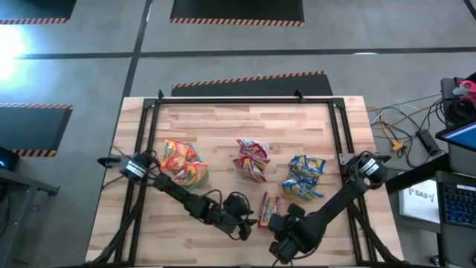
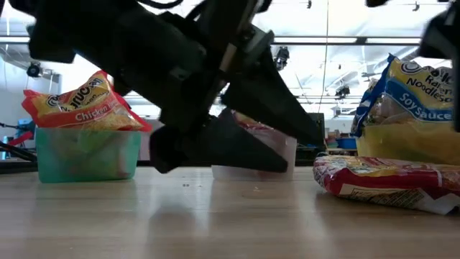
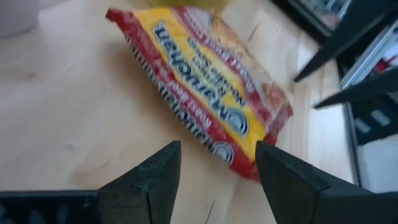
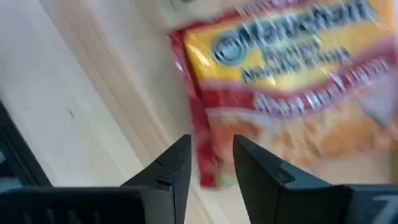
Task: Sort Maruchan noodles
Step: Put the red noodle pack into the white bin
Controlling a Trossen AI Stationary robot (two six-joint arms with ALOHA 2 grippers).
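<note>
We look down on a wooden desk (image 1: 223,126) where most of the noodle packets are already gathered into three heaps: an orange-yellow heap (image 1: 182,162) toward nine o'clock, a red-pink heap (image 1: 251,159) at the centre, and a blue-yellow heap (image 1: 303,179) toward three o'clock. From desk height we see the orange packets piled in a green bin (image 2: 86,152), the red ones in a clear bin (image 2: 282,155) mostly hidden behind an arm, and the blue-yellow packets (image 2: 413,97) standing high at the right. One loose red packet (image 1: 268,208) lies flat on the bare wood toward six o'clock, apart from all three heaps and just below the red and blue ones. Both arms reach in toward it. The left gripper (image 1: 242,217) sits just beside the packet on its nine o'clock side; its jaws stand partly open and hold nothing, with the loose red packet (image 3: 205,93) lying just beyond the tips. The right gripper (image 1: 279,227) is near the packet's six o'clock end; its jaws are parted by a narrow gap and grip nothing, and we see the packet's red sealed edge (image 4: 199,137) directly ahead of that gap. The packet rests on the wood, untouched by either gripper as far as we can tell.
</note>
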